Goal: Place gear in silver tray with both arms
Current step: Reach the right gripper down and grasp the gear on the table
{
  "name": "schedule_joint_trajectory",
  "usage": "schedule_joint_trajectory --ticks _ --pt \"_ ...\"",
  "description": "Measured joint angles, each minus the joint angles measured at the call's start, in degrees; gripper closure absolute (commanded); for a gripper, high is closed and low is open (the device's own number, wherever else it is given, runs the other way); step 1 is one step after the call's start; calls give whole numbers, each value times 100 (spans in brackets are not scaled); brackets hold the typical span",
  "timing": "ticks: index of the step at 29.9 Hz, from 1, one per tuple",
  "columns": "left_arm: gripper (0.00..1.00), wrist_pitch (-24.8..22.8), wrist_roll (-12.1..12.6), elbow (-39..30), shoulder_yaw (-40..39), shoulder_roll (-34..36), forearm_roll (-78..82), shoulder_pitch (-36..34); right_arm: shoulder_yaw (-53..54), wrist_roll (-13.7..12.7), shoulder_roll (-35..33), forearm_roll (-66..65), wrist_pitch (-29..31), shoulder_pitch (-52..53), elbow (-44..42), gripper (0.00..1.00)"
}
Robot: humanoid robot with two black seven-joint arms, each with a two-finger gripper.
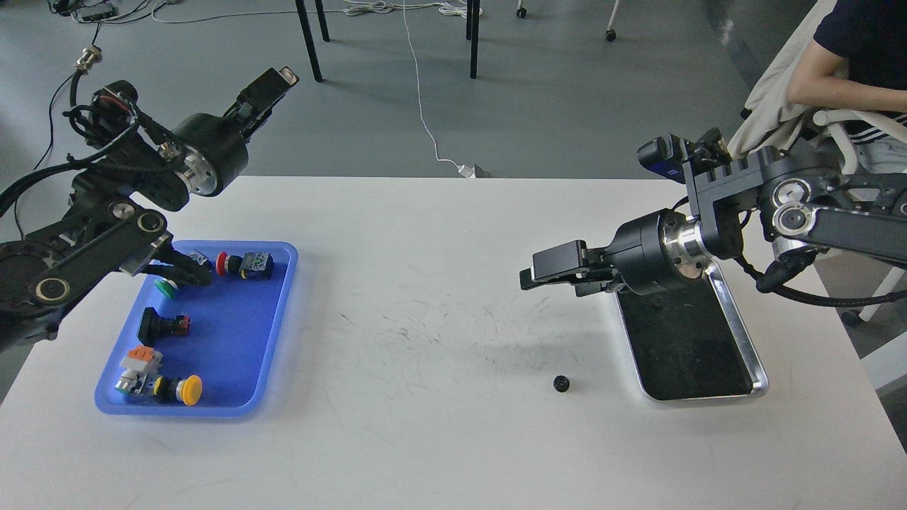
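Observation:
The gear (562,384) is small and black and lies on the white table, just left of the silver tray's (740,333) near corner. The tray's dark floor holds nothing that I can make out. My right gripper (547,272) reaches in from the right over the tray's far end. It points left and hovers above the table, well behind the gear, with its two fingers a little apart and nothing between them. My left gripper (273,86) is raised high at the far left, above the table's back edge and pointing up and right. Its fingers overlap, so I cannot tell their state.
A blue plastic tray (280,312) at the left holds several push-button switches. A person (843,64) sits off the table's back right corner. Chair legs and cables lie on the floor behind the table.

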Motion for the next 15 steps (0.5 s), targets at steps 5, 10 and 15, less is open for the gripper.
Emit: schedule_joint_trajectory --ticks 5,10,15 --pt "2 36 -72 -56 -21 29 15 12 -935 -66 749 -317 1 274 -93 1" --pt "2 50 -113 -75 -35 29 25 18 -1256 -74 1356 -350 -1 261 -547 2" --pt "2 50 -120 -76 -39 21 25 18 -1501 -76 1792 -351 -1 96 -973 4"
